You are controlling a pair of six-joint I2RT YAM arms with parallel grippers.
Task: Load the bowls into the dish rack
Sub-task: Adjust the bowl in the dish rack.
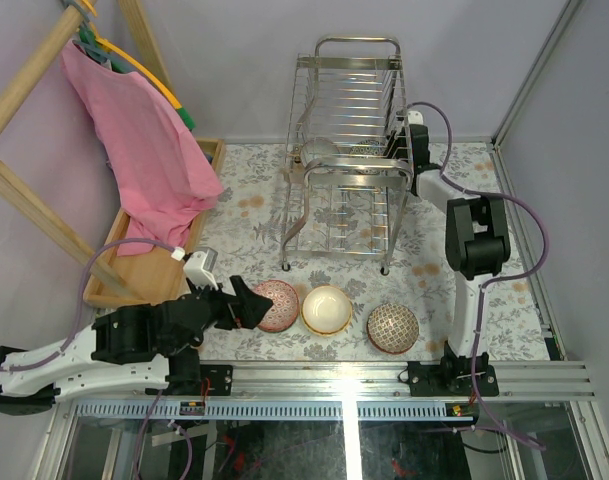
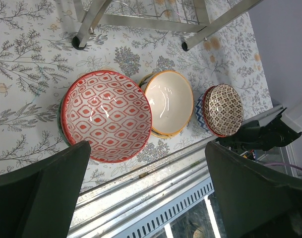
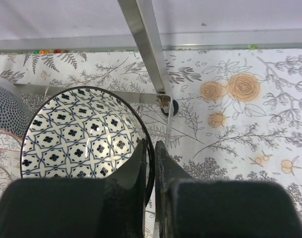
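Holding the blue-patterned ceramic bowl in right jaws, left jaws released, I'd slot it upright into the chrome wire rack.

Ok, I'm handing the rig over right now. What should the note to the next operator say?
Left claw: open, hovering beside the red-and-white patterned ceramic bowl, not gripping it.
Right claw: shut on the rim of the dark-blue-and-white patterned bowl, at the tall chrome wire dish rack. I cannot tell whether it is seated.
Done: a grey dotted bowl is in the rack beside it.
Left: release the held bowl once it is seated, then load the red-and-white bowl, the plain cream bowl and the brown patterned bowl, all on the table's near edge.
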